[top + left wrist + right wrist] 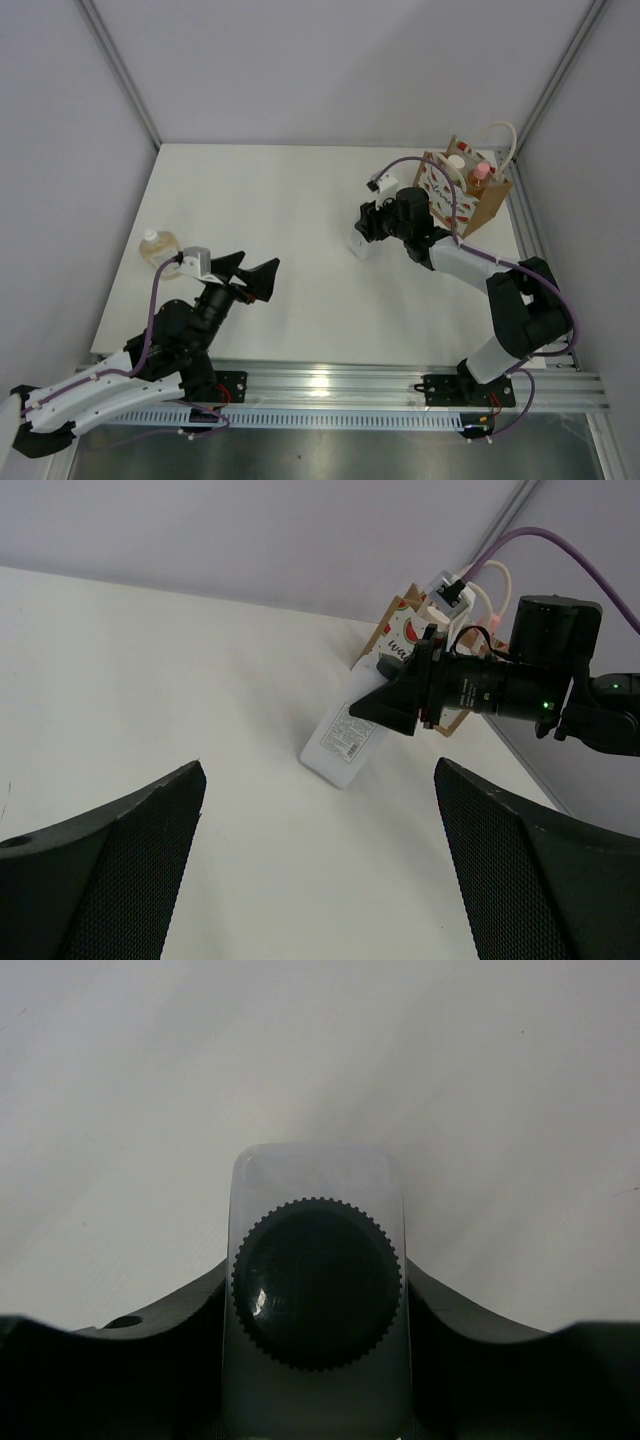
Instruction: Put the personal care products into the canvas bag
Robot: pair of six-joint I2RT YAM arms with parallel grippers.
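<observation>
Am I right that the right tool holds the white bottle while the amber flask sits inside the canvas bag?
Not quite: the top external view shows the amber flask on the table beside the left arm; the right tool does hold the white bottle.

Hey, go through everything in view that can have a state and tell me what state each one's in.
left gripper: open, empty
right gripper: shut on the white bottle
white bottle: capped, tilted, held at its cap end
amber flask: capped, upright on the table, ungripped
canvas bag: upright, top open
beige cylinder: capped, upright inside the canvas bag
orange bottle: capped, upright inside the canvas bag
</observation>
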